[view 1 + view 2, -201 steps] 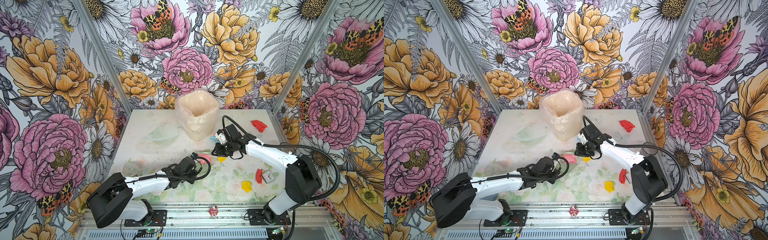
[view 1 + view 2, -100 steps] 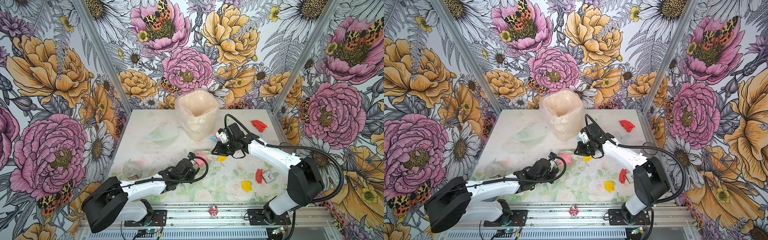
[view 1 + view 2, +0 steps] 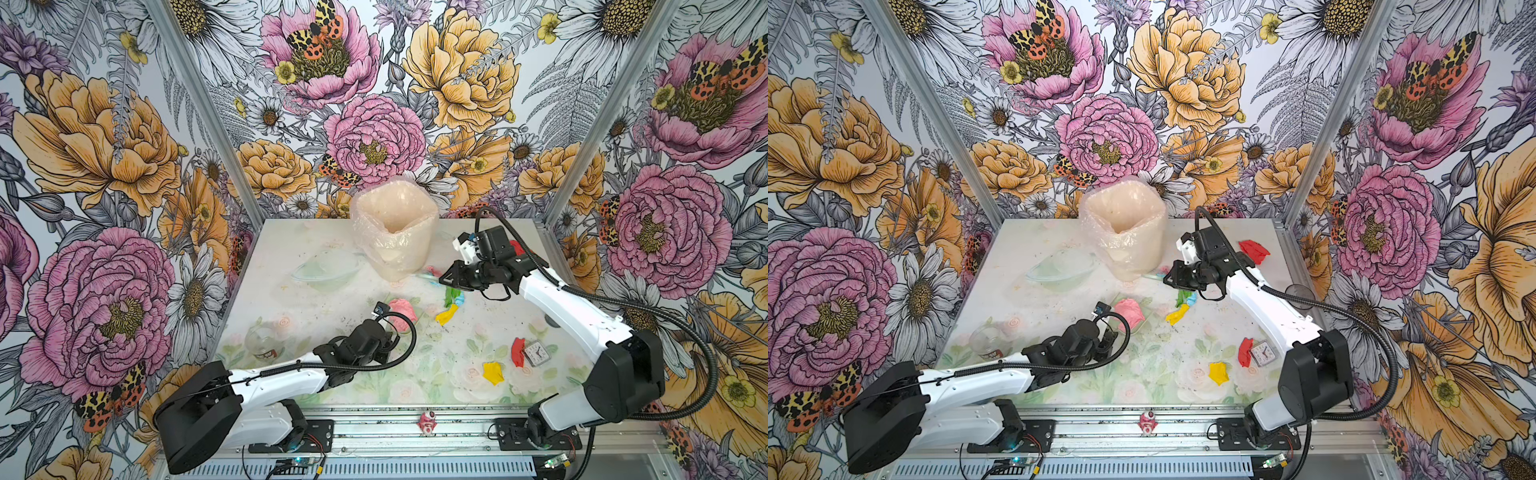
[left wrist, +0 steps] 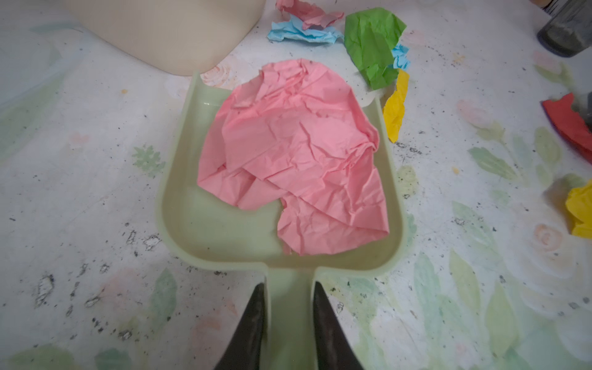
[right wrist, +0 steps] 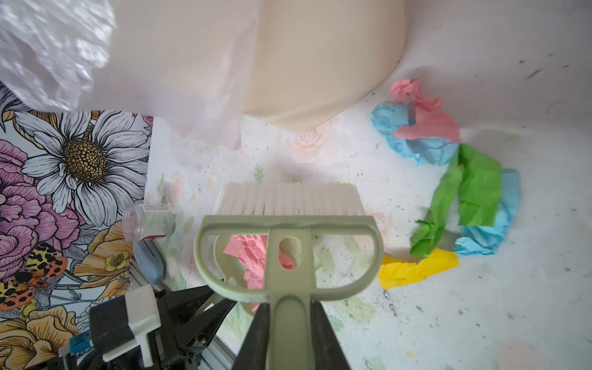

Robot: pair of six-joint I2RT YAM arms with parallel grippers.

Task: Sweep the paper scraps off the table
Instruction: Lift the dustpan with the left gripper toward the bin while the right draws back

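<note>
Floral table (image 4: 96,144), pink scrap (image 4: 294,153) in dustpan (image 4: 217,230), left tool (image 4: 287,307) clamping its handle

Both arms extended; left hand (image 4: 287,285), right hand (image 5: 290,304) clamped tight.

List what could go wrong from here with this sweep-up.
1. The pink scrap nearly fills the dustpan and reaches its open lip; more paper pushed in may shove it back out.
2. The yellow scrap lies outside the dustpan's side wall, so the brush might sweep it past the mouth.
3. A red scrap sits right beside the clock; brushing there could drag the clock along.
</note>
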